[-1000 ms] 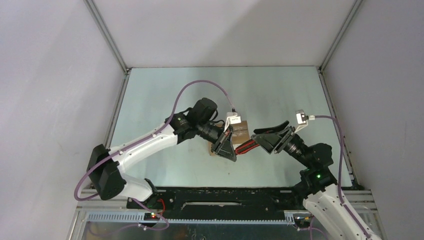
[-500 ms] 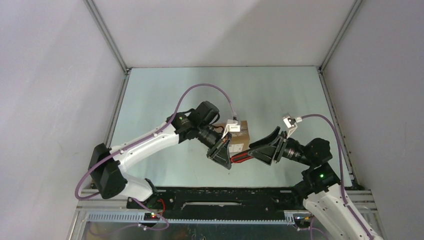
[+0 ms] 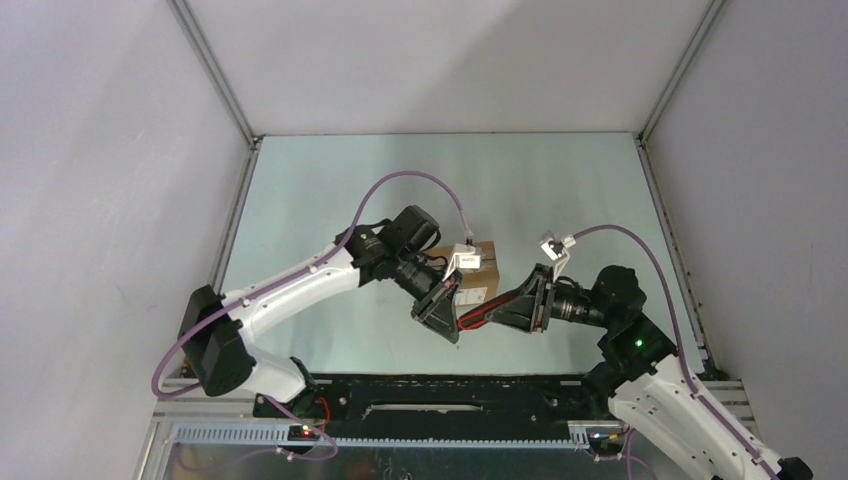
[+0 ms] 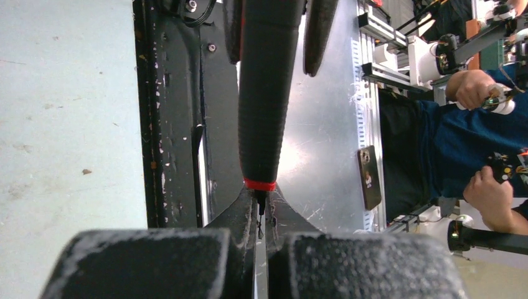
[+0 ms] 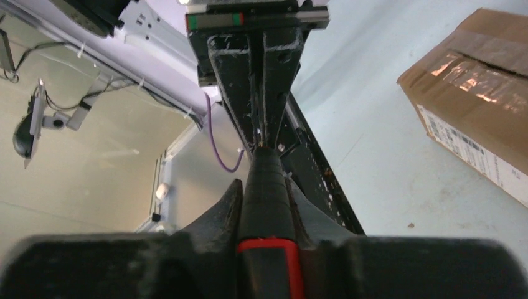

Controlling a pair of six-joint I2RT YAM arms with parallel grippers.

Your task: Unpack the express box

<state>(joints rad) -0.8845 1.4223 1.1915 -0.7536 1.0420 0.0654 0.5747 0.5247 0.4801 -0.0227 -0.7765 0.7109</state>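
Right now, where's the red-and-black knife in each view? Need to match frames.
Top external: red-and-black knife at centre, between the two arms, just below the express box in the frame.
Left wrist: knife mid-frame, running up from the jaws.
Right wrist: knife bottom centre, between the jaws.
Shared landmark: the pale green table.

Soft, even overhead light, faint shadows. Wrist views blur the near fingers (image 4: 143, 265); tape on the box (image 5: 479, 118) shows glare.
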